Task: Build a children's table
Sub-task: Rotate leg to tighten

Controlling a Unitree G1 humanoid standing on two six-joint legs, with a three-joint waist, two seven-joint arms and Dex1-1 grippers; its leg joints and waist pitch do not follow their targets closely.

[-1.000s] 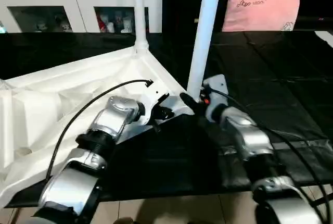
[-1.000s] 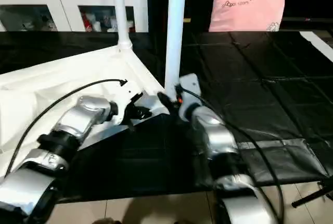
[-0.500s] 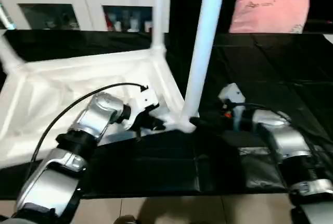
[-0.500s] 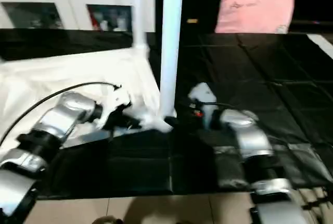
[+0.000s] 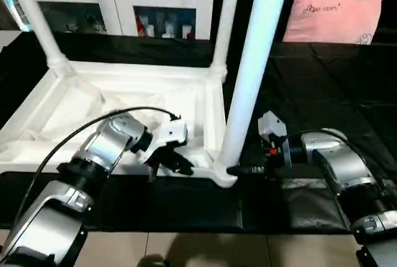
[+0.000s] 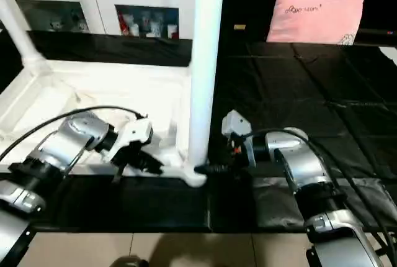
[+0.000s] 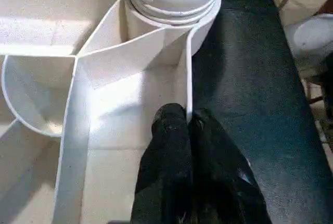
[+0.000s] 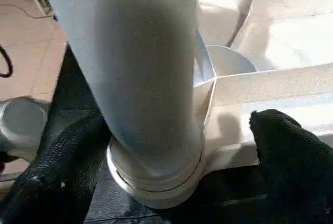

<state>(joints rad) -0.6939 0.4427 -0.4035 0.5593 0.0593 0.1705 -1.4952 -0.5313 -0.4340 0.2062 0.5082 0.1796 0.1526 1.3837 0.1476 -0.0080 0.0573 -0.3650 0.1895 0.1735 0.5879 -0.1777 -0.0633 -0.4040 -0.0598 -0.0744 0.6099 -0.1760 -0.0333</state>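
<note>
The white plastic rectangular tabletop (image 5: 124, 102) lies ribbed side up on the black mat (image 5: 322, 93), three long white tapered tube legs standing from its corner sockets. The left pincer (image 7: 184, 122) is pinched shut on the tabletop's thin rim wall just beside the nearest leg (image 5: 251, 81). The right pincer (image 8: 171, 146) is spread wide around that leg's base at the socket, fingers (image 8: 291, 151) either side. It looks light, stiff and slick, so low on the leg by the socket seems the best hold. Beyond the tabletop stand a white glass-doored cabinet (image 5: 118, 6) and a pink pillow (image 5: 335, 15).
</note>
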